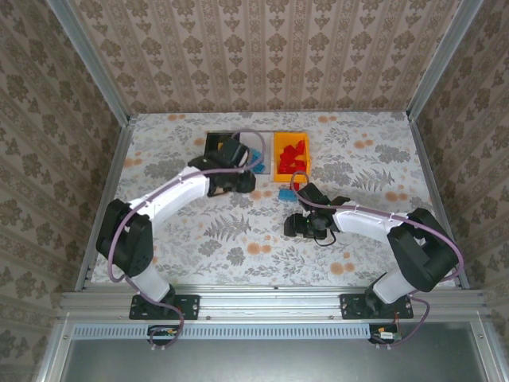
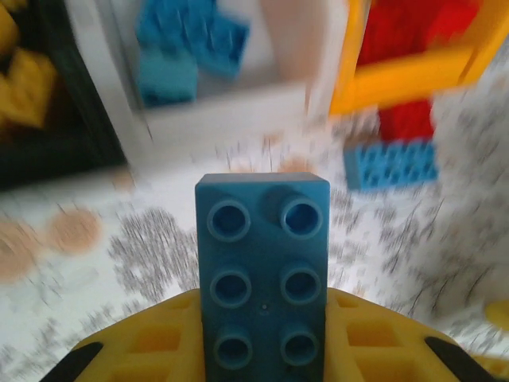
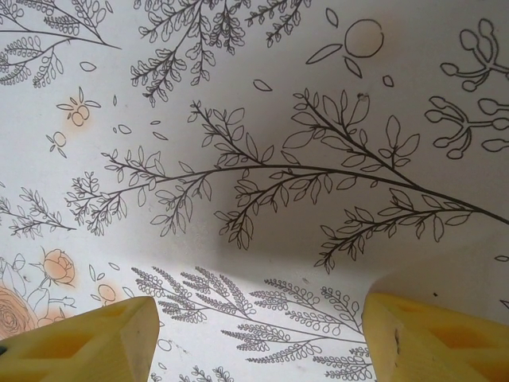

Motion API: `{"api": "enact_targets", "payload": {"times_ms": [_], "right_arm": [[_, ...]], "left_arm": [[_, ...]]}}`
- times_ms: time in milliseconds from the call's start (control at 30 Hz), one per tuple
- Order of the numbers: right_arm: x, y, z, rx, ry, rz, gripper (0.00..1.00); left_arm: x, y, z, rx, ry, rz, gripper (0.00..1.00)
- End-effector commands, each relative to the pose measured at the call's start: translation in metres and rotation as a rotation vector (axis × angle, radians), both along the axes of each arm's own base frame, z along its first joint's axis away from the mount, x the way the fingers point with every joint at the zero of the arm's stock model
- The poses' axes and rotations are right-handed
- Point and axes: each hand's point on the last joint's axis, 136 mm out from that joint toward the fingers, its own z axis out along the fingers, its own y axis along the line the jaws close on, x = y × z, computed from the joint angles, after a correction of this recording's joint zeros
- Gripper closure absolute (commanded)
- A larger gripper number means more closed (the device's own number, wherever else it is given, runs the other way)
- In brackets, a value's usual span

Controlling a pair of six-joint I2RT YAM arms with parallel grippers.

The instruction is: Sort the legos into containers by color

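**Ana:** What is the left gripper doing?

**Ben:** Its yellow fingers are pinching a dark blue brick. The brick is sticking out ahead of them, with its studs facing the wrist camera.

**Ana:** Where are the bins sitting?

**Ben:** Just ahead of those fingers. The white bin is lying straight ahead of the fingertips, with blue bricks resting inside. The black bin is sitting ahead and to the left, holding yellow bricks. The orange bin is sitting ahead and to the right, holding red bricks (the wrist view is blurring, so finer detail is hard to tell).

**Ana:** Is anything lying loose?

**Ben:** A light blue brick is lying on the flowered tablecloth. It is ahead and to the right of the fingers, in front of the orange bin's near wall. A red piece is showing between that brick and the wall. Whether it is touching either one cannot be told.

**Ana:** What is the right gripper doing?

**Ben:** Its fingers are standing apart with nothing between them. They are hanging over bare tablecloth printed with leafy branches.

**Ana:** How is it looking from above?

**Ben:** The left gripper is hanging at the near side of the bins. The light blue brick is lying near the right gripper's fingers, off to the side facing the bins.
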Motion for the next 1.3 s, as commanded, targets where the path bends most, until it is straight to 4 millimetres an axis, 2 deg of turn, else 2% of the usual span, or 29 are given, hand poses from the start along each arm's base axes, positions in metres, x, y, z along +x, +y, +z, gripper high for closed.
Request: {"api": "enact_targets", "payload": {"times_ms": [0,67,167,367,633,800,867,1000,1133,1200,1267], "right_arm": [[0.001,0.004,-0.003,-0.002,0.004,-0.001,0.30],[0.000,0.004,-0.003,-0.005,0.005,0.001,0.30],[-0.002,0.002,-0.005,-0.008,0.007,0.000,0.30],[-0.008,-0.001,-0.008,-0.010,0.017,-0.008,0.30],[-0.009,-0.002,-0.011,-0.019,0.025,-0.010,0.30],[-0.006,-0.002,-0.006,-0.025,0.015,-0.006,0.30],[-0.005,-0.003,-0.001,-0.027,0.003,-0.005,0.30],[0.002,-0.006,0.017,-0.036,-0.049,-0.011,0.30],[0.012,-0.005,0.046,-0.035,-0.102,0.003,0.30],[0.023,-0.002,0.069,-0.028,-0.152,0.005,0.30],[0.027,-0.006,0.081,-0.043,-0.155,0.007,0.30]], "left_arm": [[0.029,0.006,0.023,0.035,-0.052,-0.023,0.74],[0.051,0.003,0.032,0.032,-0.071,-0.023,0.74],[0.080,-0.002,0.028,0.043,-0.065,-0.019,0.74],[0.115,-0.018,-0.005,0.062,-0.015,-0.017,0.74],[0.122,-0.033,-0.046,0.068,0.069,-0.027,0.72],[0.122,-0.035,-0.058,0.068,0.098,-0.029,0.63],[0.121,-0.035,-0.058,0.068,0.099,-0.030,0.57],[0.120,-0.035,-0.047,0.055,0.090,-0.030,0.39],[0.116,-0.036,-0.029,0.019,0.066,-0.028,0.33],[0.111,-0.034,-0.014,-0.004,0.043,-0.025,0.31],[0.105,-0.031,0.002,-0.027,0.015,-0.023,0.30]]}}
